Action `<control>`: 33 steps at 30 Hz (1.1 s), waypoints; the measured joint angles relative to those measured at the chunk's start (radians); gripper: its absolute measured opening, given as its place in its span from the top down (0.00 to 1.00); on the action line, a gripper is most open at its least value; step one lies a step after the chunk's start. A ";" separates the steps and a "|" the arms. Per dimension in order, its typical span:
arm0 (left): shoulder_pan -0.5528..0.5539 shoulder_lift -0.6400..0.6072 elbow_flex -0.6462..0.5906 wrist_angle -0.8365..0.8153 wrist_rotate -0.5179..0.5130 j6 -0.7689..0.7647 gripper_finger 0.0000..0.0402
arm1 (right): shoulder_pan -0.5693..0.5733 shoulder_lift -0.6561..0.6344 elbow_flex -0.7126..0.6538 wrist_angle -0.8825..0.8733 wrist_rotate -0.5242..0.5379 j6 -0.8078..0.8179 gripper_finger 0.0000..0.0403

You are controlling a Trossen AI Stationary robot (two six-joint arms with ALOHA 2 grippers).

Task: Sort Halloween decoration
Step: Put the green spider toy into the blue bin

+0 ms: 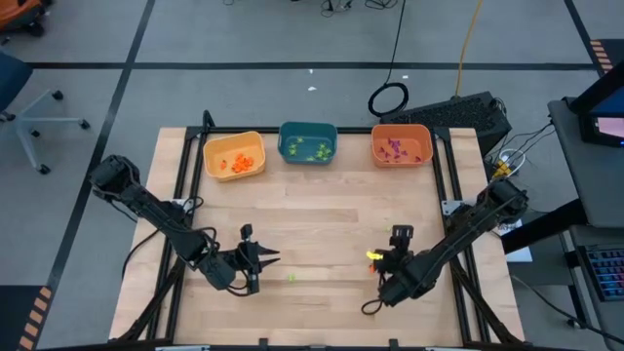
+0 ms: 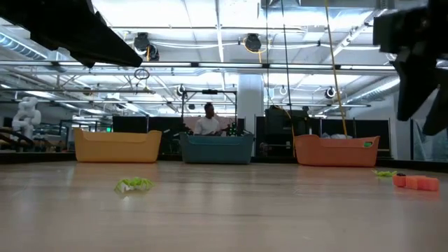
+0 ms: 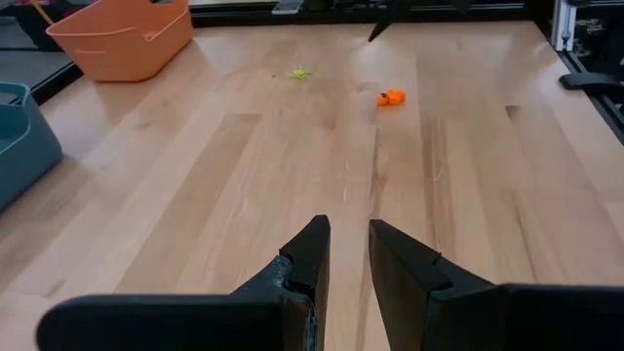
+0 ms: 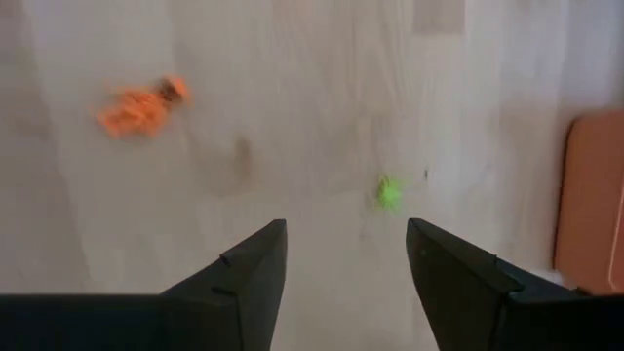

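Two trinkets of the Halloween decoration lie on the wood under my right gripper (image 4: 346, 263): an orange trinket (image 4: 141, 109) and a small light-green trinket (image 4: 390, 192). The gripper (image 1: 388, 259) hangs above them, pointing steeply down, open and empty. The green one lies just ahead of the gap between the fingers. A larger light-green trinket (image 1: 291, 279) lies alone near the table's middle front. My left gripper (image 1: 273, 256) hovers to its left, pointing toward the table's right. Its fingers (image 3: 349, 263) stand narrowly open with nothing between them.
Three bins stand in a row along the far edge: a yellow bin (image 1: 234, 156) with orange trinkets, a teal bin (image 1: 307, 143) with green ones, and an orange bin (image 1: 401, 144) with purple ones. Bare wood lies between the bins and the grippers. A person shows far behind the table (image 2: 208, 120).
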 joint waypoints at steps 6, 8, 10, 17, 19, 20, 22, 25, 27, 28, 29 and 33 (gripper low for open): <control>0.000 0.000 0.000 0.009 0.000 0.000 0.81 | -0.045 -0.114 -0.137 0.109 -0.031 -0.042 0.57; 0.000 0.000 0.000 0.011 0.000 0.003 0.81 | -0.060 -0.155 -0.189 0.186 -0.033 -0.063 0.60; 0.000 0.000 0.000 0.026 0.000 0.021 0.81 | -0.079 -0.186 -0.240 0.250 -0.036 -0.079 0.62; 0.000 0.000 0.000 0.030 0.000 0.026 0.81 | -0.142 -0.209 -0.393 0.408 -0.094 -0.063 0.66; 0.000 0.000 0.000 0.030 0.001 0.026 0.81 | -0.147 -0.209 -0.410 0.424 -0.085 -0.058 0.66; 0.000 0.000 0.000 0.030 0.001 0.026 0.81 | -0.147 -0.209 -0.413 0.424 -0.076 -0.051 0.66; 0.000 0.000 0.000 0.030 0.001 0.027 0.81 | -0.149 -0.209 -0.416 0.417 -0.053 -0.046 0.66; 0.000 0.000 0.000 0.030 0.001 0.027 0.81 | -0.154 -0.209 -0.416 0.419 -0.049 -0.061 0.66; 0.000 0.000 0.000 0.029 0.001 0.027 0.81 | -0.164 -0.209 -0.416 0.417 -0.049 -0.067 0.66; 0.000 0.000 0.000 0.030 0.001 0.027 0.81 | -0.171 -0.209 -0.416 0.417 -0.049 -0.070 0.66; 0.000 0.000 0.000 0.029 0.001 0.027 0.81 | -0.178 -0.209 -0.416 0.418 -0.049 -0.072 0.66; 0.000 0.000 0.000 0.030 0.001 0.027 0.81 | -0.215 -0.209 -0.416 0.428 -0.050 -0.072 0.66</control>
